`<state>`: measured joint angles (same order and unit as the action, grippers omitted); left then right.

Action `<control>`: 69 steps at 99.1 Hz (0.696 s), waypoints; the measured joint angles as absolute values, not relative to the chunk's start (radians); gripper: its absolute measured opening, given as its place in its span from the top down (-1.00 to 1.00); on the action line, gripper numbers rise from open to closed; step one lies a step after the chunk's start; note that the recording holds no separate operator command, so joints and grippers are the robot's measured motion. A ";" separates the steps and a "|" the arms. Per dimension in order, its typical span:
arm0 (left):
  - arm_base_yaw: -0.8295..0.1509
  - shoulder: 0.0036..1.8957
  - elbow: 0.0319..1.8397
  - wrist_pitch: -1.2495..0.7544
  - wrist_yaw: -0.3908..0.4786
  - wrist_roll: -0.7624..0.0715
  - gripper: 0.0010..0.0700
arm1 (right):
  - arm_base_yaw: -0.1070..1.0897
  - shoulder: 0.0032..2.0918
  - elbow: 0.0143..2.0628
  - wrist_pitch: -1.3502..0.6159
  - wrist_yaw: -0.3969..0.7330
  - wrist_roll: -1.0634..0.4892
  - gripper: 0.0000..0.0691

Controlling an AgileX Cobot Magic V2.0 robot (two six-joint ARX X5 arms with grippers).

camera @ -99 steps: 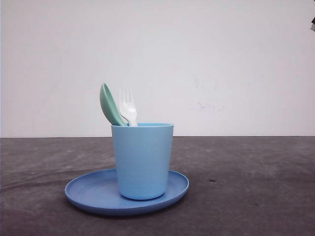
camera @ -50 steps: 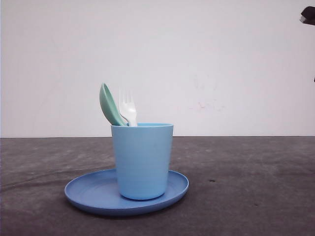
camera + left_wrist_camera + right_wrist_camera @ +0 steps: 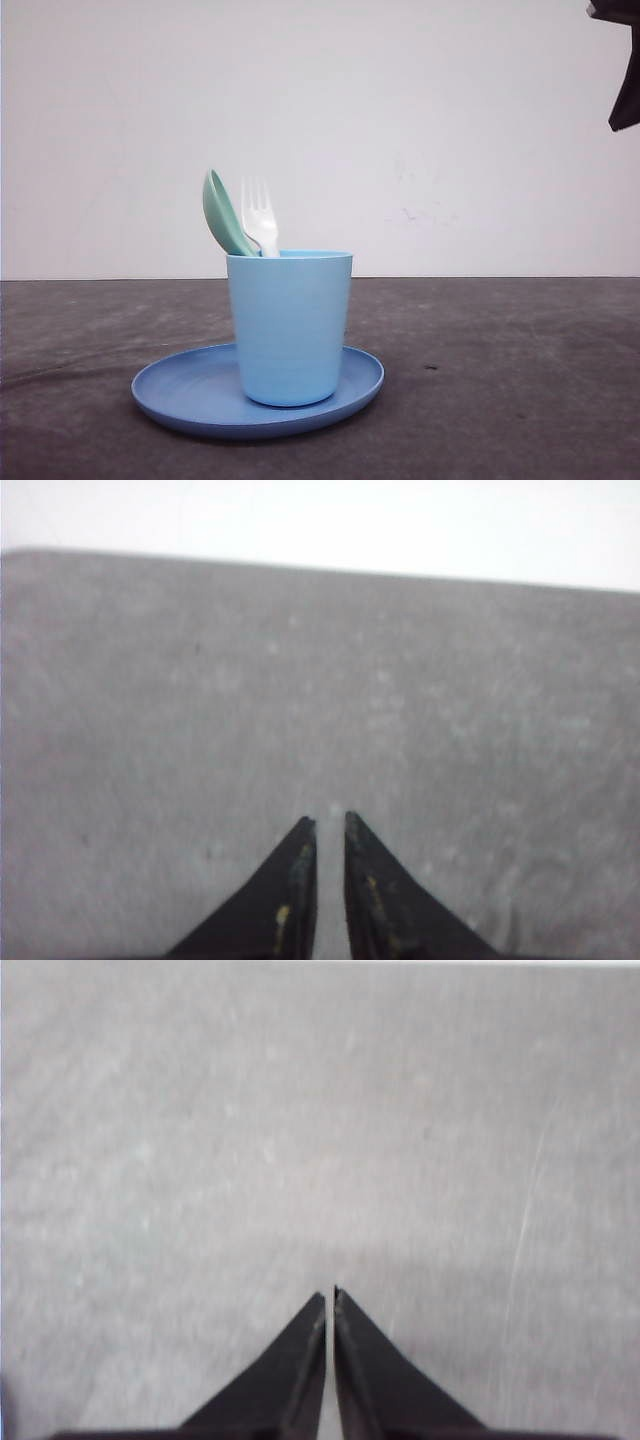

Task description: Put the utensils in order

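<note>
Fork and spoon are standing in the cup, away from both grippers

Front view: the white fork (image 3: 260, 218) and green spoon (image 3: 226, 215) are standing almost straight up in the blue cup (image 3: 290, 325), heads on top, spoon touching the fork at its 9 o'clock. The cup is sitting on the blue plate (image 3: 170, 390) on the worktop (image 3: 500, 380). A dark arm part (image 3: 622, 60) is showing at 2 o'clock, so the right arm is probably nearer.
Left wrist view: the left gripper (image 3: 329, 825) is nearly closed, holding nothing.
Right wrist view: the right gripper (image 3: 330, 1298) is closed and empty too.
</note>
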<state>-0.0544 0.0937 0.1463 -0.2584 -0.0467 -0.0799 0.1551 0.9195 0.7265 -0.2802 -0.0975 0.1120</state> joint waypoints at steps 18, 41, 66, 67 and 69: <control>-0.054 0.003 0.072 -0.236 -0.047 -0.083 0.95 | 0.155 0.920 0.727 -0.216 -0.097 0.112 0.96; -0.054 0.005 0.032 -0.184 -0.025 -0.083 0.95 | 0.155 0.920 0.727 -0.139 -0.097 0.112 0.96; -0.054 0.005 0.032 -0.184 -0.022 -0.083 0.95 | 0.155 0.920 0.727 -0.089 -0.097 0.112 0.96; -0.054 0.005 0.032 -0.184 -0.022 -0.083 0.95 | 0.155 0.920 0.727 -0.089 -0.097 0.112 0.96; -0.054 0.005 0.032 -0.184 -0.022 -0.083 0.95 | 0.155 0.920 0.727 -0.089 -0.097 0.112 0.96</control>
<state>-0.0544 0.0048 0.0319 -0.1844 -0.0223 -0.0826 0.1551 0.9195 0.7265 -0.0887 -0.0975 0.1123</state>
